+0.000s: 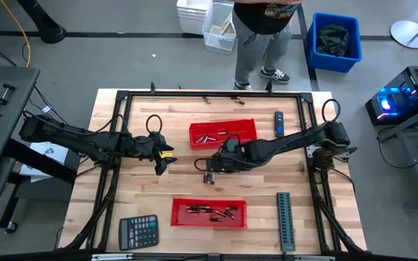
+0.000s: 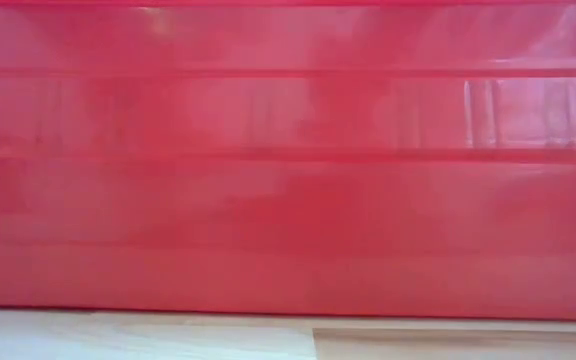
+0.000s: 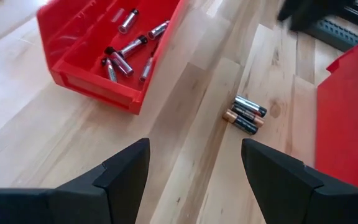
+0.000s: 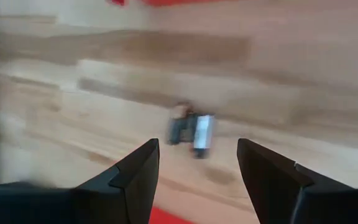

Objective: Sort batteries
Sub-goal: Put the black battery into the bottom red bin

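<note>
Between the two red plastic trays [image 1: 223, 133] | right gripper [image 4: 197, 163] is hovering spread over small dark cylindrical batteries [image 4: 191, 132] | left gripper [image 3: 194, 163] is waiting spread nearby.

1. You had two trays on the table [image 1: 151, 203]: the far tray [image 1: 223, 133] toward the person [image 1: 265, 36], the near tray [image 1: 209, 212] toward you.
2. Batteries [image 1: 210, 137] lay in both trays.
3. A few loose batteries [image 3: 246, 114] lay on the table between the trays.
4. A calculator [image 1: 138, 231] sat left of the near tray.
5. A ridged strip [image 1: 286, 220] lay right of it.

Bright even light; blurred right wrist view.
</note>
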